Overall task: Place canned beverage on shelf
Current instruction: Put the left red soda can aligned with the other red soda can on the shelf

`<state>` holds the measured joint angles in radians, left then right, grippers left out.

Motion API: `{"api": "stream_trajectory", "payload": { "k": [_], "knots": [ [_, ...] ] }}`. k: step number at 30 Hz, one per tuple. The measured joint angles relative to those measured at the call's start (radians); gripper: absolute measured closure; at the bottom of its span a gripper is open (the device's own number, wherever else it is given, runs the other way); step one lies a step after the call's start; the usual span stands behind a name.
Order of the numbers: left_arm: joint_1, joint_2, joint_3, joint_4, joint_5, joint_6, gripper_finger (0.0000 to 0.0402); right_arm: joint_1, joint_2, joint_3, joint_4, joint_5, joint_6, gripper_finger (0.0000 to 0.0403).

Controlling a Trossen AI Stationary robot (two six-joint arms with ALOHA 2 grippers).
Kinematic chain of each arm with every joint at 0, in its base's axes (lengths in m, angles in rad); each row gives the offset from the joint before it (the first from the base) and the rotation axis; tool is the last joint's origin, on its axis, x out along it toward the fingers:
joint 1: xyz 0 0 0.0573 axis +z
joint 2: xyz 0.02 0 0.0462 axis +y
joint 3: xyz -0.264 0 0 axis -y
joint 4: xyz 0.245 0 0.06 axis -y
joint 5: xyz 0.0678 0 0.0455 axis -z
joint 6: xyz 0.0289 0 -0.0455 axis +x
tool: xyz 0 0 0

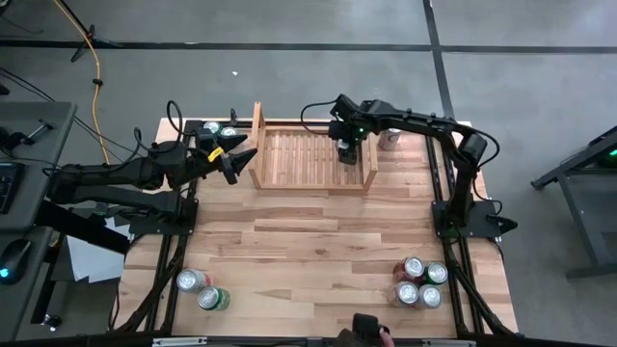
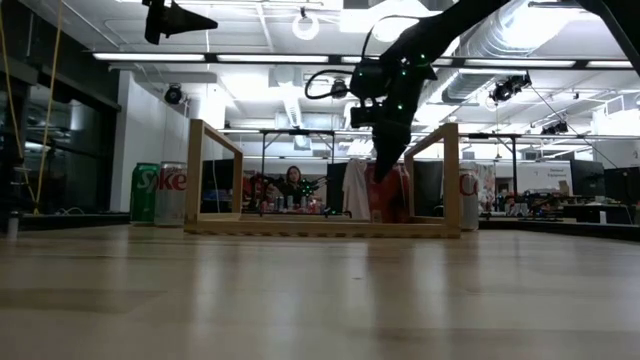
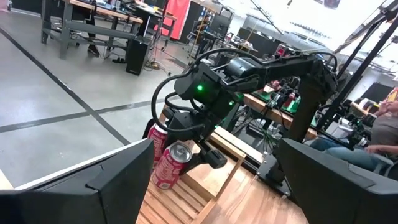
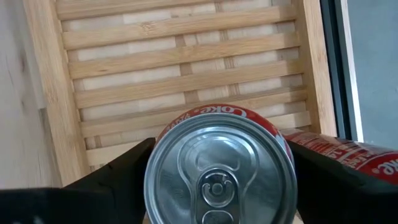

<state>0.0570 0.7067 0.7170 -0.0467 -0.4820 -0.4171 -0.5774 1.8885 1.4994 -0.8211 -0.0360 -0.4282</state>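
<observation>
My right gripper (image 1: pixel 347 152) is letting go of a red cola can (image 4: pixel 221 168) on the right end of the pale wooden shelf (image 1: pixel 299 159), close to its right side board (image 1: pixel 370 162). In the left wrist view the can (image 3: pixel 170 164) stands on the slats. My left gripper (image 1: pixel 229 159) is open and empty, held high off the table just left of the shelf's left side board (image 1: pixel 257 145). My right gripper is letting go of the can's side wall (image 4: pixel 166 129) just below its top rim with one finger on each side. The fingers come from above, pointing down. The can stands upright on the slats between them, its top toward the wrist camera.
A silver can (image 1: pixel 388 138) stands on the table just outside the right side board. Two cans (image 1: pixel 220 130) stand to the left of the shelf's left end. Two more (image 1: pixel 202 289) are at the near left and several (image 1: pixel 417 282) at the near right. A person sits in the room behind (image 2: pixel 293 180).
</observation>
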Motion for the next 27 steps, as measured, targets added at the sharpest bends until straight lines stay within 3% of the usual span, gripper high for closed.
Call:
{"api": "stream_trajectory", "payload": {
  "k": [8, 20, 27],
  "knots": [
    [0.000, 0.000, 0.000, 0.000, 0.000, 0.000, 0.0067, -0.002, 0.003, -0.003, -0.011, 0.028, -0.006, 0.0064],
    [0.000, 0.000, 0.000, 0.000, 0.000, 0.000, 0.0067, -0.001, 0.003, 0.000, -0.031, 0.068, 0.030, 0.0058],
    [0.000, 0.000, 0.000, 0.000, 0.003, 0.000, 0.0067, -0.001, 0.003, 0.091, -0.071, 0.068, 0.031, 0.0057]
  ]
}}
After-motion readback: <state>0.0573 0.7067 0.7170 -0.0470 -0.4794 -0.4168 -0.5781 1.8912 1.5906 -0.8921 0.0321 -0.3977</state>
